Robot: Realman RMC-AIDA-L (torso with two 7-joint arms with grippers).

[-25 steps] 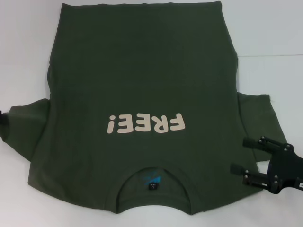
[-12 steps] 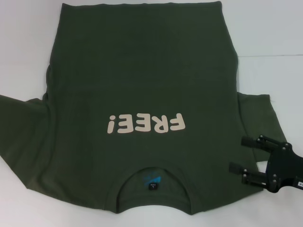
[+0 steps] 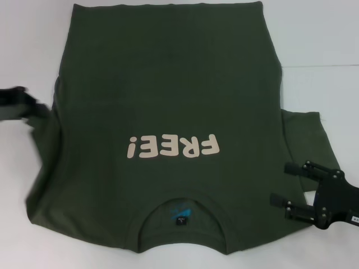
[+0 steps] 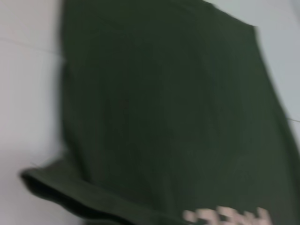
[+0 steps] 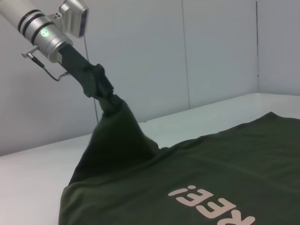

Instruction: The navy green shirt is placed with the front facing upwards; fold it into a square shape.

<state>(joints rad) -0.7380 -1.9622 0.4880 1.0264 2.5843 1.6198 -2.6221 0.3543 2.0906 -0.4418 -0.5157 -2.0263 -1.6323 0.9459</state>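
Soft green cloth covers most of the white table. It is the navy green shirt, lying flat with its front up. The cloth looks smooth and a bit thick, like cotton. Big cream letters run across the chest and spell "FREE!". From the head view they are upside down, because the round ribbed collar is on the side near the robot. A small blue label sits inside the collar. The far hem makes a straight edge, and the body is shaped like a wide box.

The left gripper is up in the air at the shirt's left side. It is pinched tight on the left sleeve. The sleeve hangs from it like a little dark tent, pulled up off the table. In the head view this gripper is a dark blur at the left edge.

The right gripper is black and hard, with two thin fingers spread apart and holding nothing. It sits low by the right sleeve, which lies flat on the table.
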